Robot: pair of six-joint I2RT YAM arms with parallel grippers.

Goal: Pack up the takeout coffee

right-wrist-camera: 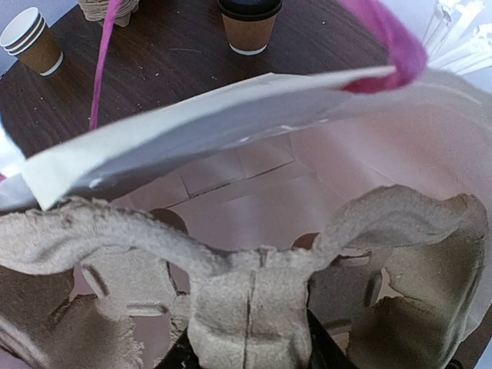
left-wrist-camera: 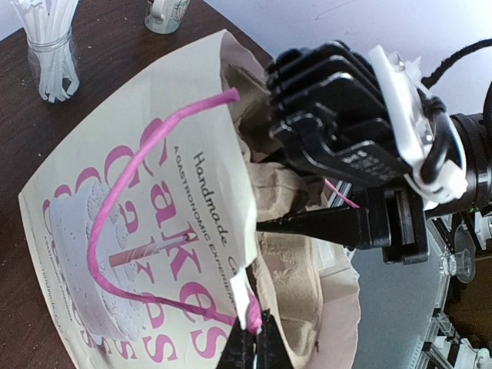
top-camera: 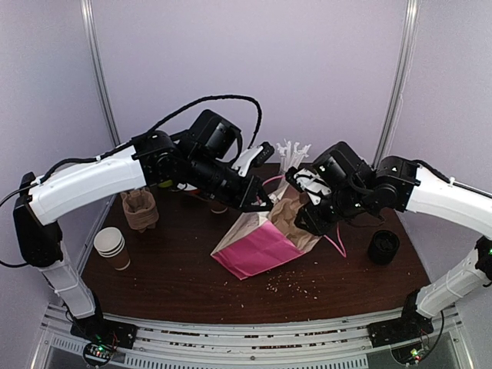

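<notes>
The left hand (left-wrist-camera: 252,344) is pressed together on the rim of the smooth printed paper bag (left-wrist-camera: 77,177), where its pink cord handle (left-wrist-camera: 192,110) joins. The right hand (right-wrist-camera: 246,350) pinches the middle ridge of a rough, fibrous pulp cup carrier (right-wrist-camera: 400,223) in the bag's mouth; its fingertips barely show. The coffee (right-wrist-camera: 248,29), a brown paper cup with a black lid, stands on the dark wooden table (right-wrist-camera: 169,54) beyond the bag, its top cut off.

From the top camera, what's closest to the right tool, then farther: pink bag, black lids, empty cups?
1. Pink bag, right at the right tool, which grips a cup tray.
2. Black lids, toward the right edge.
3. Empty cups, far left.
</notes>
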